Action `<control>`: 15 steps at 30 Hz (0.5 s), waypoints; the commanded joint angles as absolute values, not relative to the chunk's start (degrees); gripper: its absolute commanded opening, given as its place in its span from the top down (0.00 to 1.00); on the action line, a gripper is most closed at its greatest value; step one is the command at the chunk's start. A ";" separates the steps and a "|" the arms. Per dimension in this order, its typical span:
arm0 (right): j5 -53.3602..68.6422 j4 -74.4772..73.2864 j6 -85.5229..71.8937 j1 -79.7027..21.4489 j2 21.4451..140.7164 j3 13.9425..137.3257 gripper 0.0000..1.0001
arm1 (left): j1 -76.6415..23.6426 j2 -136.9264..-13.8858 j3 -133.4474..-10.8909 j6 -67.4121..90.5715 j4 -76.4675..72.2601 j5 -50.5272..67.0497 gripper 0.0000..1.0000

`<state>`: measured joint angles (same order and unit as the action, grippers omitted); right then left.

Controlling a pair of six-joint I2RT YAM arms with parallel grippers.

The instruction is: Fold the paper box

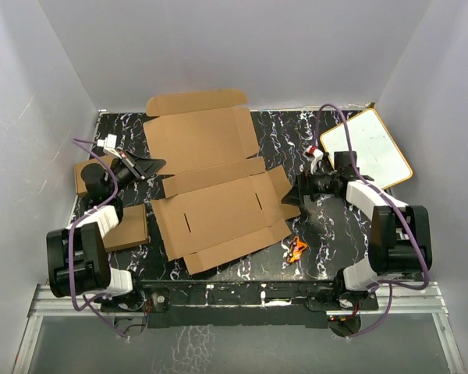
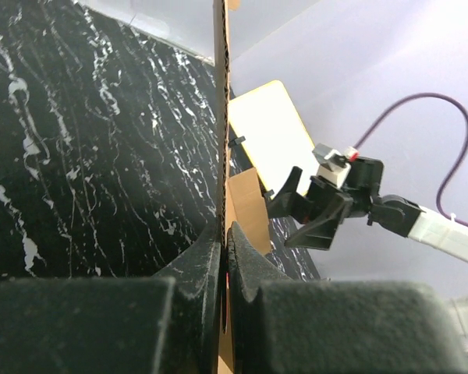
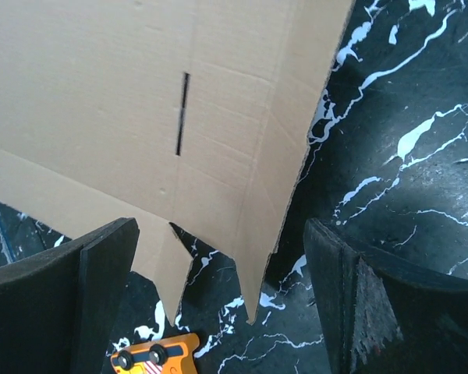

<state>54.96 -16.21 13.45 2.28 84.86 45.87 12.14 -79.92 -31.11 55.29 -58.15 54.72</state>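
Note:
The paper box [image 1: 210,187] is a flat brown cardboard sheet with flaps and slits, spread over the middle of the black marbled table [image 1: 296,140]. My left gripper [image 1: 157,167] is shut on the sheet's left edge. In the left wrist view the cardboard [image 2: 221,117] runs edge-on between the closed pads of the left gripper [image 2: 225,234]. My right gripper [image 1: 291,193] stands open at the sheet's right flap. In the right wrist view the pointed flap tips [image 3: 253,234] lie between the wide-apart fingers [image 3: 70,296] of the right gripper [image 3: 218,249], touching neither.
A white board with a tan rim [image 1: 366,148] lies at the back right. A small orange toy [image 1: 297,249] sits near the sheet's front right corner. Two smaller brown boxes [image 1: 129,226] rest at the left, under the left arm.

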 commanded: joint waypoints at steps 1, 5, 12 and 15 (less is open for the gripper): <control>49.22 -13.47 11.93 0.65 88.86 50.60 0.08 | 11.79 -74.97 -31.27 56.17 -64.50 55.94 1.00; 52.08 -13.74 10.26 0.44 94.59 54.27 0.31 | 11.78 -74.52 -31.52 56.88 -65.04 56.07 1.00; 58.04 -11.39 8.56 0.44 99.32 58.01 0.80 | 11.78 -74.01 -31.70 58.32 -66.88 56.79 1.00; 59.21 -11.93 10.36 0.44 97.71 57.86 0.92 | 11.78 -73.60 -32.12 58.33 -66.54 57.50 1.00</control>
